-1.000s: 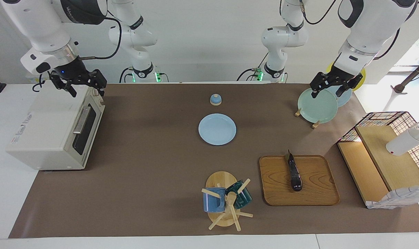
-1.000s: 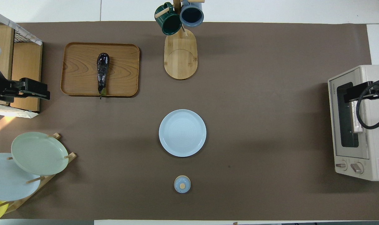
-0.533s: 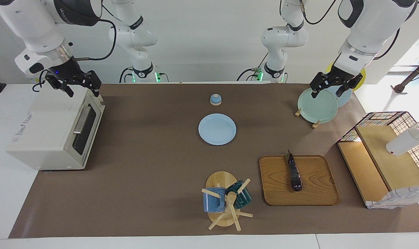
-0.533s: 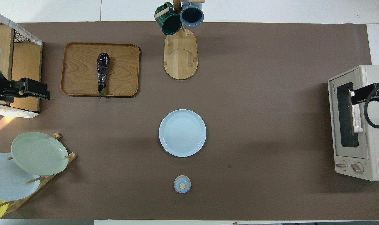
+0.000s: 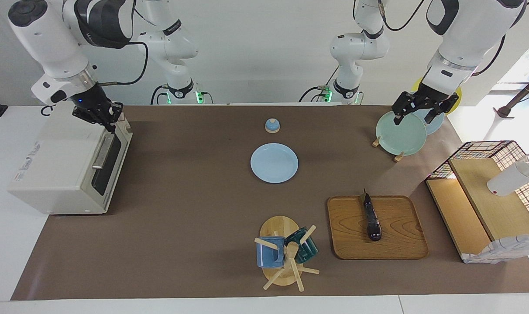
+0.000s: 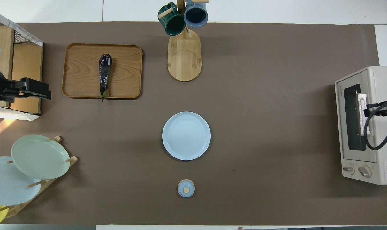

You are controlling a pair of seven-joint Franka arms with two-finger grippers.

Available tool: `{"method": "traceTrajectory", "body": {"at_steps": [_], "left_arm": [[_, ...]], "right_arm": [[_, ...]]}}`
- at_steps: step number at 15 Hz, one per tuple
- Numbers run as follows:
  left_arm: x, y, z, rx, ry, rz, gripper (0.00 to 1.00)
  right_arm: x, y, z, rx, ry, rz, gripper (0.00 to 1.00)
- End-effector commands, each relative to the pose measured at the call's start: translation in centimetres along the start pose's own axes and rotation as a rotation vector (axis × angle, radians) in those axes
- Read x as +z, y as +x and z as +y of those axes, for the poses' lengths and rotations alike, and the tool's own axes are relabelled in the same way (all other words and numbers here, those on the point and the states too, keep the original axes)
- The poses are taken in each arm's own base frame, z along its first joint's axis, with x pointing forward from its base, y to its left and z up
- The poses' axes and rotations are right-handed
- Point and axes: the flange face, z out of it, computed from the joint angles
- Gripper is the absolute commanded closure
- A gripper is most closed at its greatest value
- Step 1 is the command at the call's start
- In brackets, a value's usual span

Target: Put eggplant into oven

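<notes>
**While the oven door is shut, the eggplant waits on its tray**

Because the oven (image 5: 59, 161) at the right arm's end of the table has its glass door closed, the step in hand looks like opening it. The right gripper (image 5: 105, 117) hangs over the oven's top front edge, at the corner nearer the robots. Its fingertips are pressed together with nothing visible between them. To do this well, it should drop in front of the door, catch the bar handle (image 5: 102, 151) from above, and draw it outward and down along the door's arc. A straight tug could drag the whole oven. A light blue plate (image 5: 274, 163) sits mid-table.

The eggplant (image 5: 371, 217) lies along the middle of the wooden tray (image 5: 400, 237), stem toward the tray's edge nearer the robots. The tray is by the table's edge farther from the robots, toward the left arm's end. The left gripper (image 5: 417, 114) waits with jaws apart and empty, raised near the wooden tray
</notes>
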Motion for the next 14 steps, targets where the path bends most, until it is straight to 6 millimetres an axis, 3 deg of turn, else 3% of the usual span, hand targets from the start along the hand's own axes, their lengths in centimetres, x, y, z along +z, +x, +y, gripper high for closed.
{"method": "traceTrajectory", "body": {"at_steps": [1,3,7,10,14], "left_arm": [[0.1,-0.5,0.2,0.011,0.011,0.018,0.00],[0.2,-0.5,0.3,0.017,0.008,0.020,0.00],[0.8,0.1,0.5,0.019,0.004,0.018,0.00],[2.7,1.5,0.6,0.023,0.002,0.017,0.00],[8.4,5.2,0.7,0.064,-0.005,0.008,0.00]], "right_arm": [[1.6,-1.9,0.8,0.065,-0.040,0.038,1.00],[2.8,-2.2,0.6,0.147,-0.061,0.027,1.00],[5.3,-1.0,1.5,0.127,-0.121,0.014,1.00],[6.2,-0.6,2.4,0.147,-0.121,0.018,1.00],[7.9,-0.8,2.6,0.146,-0.119,0.019,1.00]]}}
